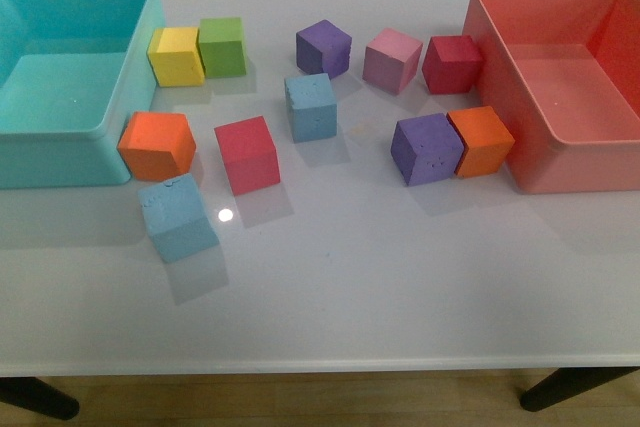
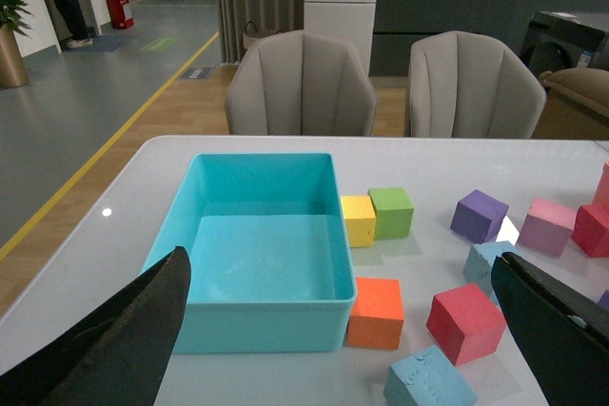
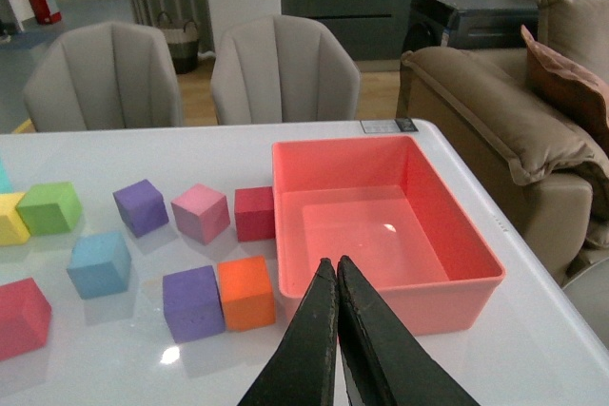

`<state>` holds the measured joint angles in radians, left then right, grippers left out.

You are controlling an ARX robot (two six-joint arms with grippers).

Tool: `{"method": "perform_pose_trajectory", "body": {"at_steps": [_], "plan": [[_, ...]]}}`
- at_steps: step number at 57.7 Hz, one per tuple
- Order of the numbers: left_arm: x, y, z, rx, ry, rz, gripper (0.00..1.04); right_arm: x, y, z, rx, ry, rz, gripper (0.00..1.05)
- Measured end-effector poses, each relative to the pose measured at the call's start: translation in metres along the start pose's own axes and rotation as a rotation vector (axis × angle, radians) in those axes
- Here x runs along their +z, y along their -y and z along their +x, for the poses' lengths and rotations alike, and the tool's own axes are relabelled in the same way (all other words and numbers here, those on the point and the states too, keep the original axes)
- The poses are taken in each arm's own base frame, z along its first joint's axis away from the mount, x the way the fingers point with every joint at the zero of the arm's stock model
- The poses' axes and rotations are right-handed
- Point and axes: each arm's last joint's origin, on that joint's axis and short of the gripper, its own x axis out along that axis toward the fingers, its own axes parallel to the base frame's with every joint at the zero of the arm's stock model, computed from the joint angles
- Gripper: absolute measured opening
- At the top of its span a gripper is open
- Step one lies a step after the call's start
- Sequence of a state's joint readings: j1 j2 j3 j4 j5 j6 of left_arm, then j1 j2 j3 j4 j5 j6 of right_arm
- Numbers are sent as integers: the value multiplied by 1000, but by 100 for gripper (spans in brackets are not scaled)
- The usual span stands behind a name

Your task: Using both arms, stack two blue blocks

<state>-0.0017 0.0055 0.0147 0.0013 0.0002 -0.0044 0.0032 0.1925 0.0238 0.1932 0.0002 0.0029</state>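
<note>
Left jaws apart, right jaws together, one blue block (image 2: 481,265) part-hidden by left jaws

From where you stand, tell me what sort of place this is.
Probably an open-plan office lounge, not a home: grey upholstered chairs at the white table, a long hall with a yellow floor line, and a brown sofa alongside.

Only the wrist views show our claws. Our left claw (image 2: 340,268) is spread wide, its two black fingers (image 2: 124,330) far apart and tapering to blunt tips, gripping nothing. Our right claw (image 3: 336,268) is pressed together, its two black fingers (image 3: 309,339) meeting along their inner edges up to the tips, with only a thin seam between them
</note>
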Motion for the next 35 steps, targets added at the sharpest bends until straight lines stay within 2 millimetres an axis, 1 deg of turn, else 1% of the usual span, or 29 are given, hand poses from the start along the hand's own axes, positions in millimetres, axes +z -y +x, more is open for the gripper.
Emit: {"method": "perform_pose_trajectory", "body": {"at_steps": [5,9,12,21,22,25,28,29,35], "plan": [[0,0,0,0,0,0,96,0,0,-1,0,-1,0,2],[0,0,0,0,0,0,96,-4,0,-8,3,-32,0,2],[0,0,0,0,0,0,96,-4,0,-11,0,-18,0,2],[0,0,0,0,0,0,96,-3,0,-13,0,-6,0,2],[0,0,0,0,0,0,96,-3,0,-13,0,-6,-1,3],[0,0,0,0,0,0,96,-3,0,-13,0,-6,0,12],[0,0,0,0,0,0,96,-3,0,-13,0,-5,0,22],[0,0,0,0,0,0,96,-3,0,-13,0,-5,0,24],[0,0,0,0,0,0,96,-3,0,-13,0,-5,0,44]]}}
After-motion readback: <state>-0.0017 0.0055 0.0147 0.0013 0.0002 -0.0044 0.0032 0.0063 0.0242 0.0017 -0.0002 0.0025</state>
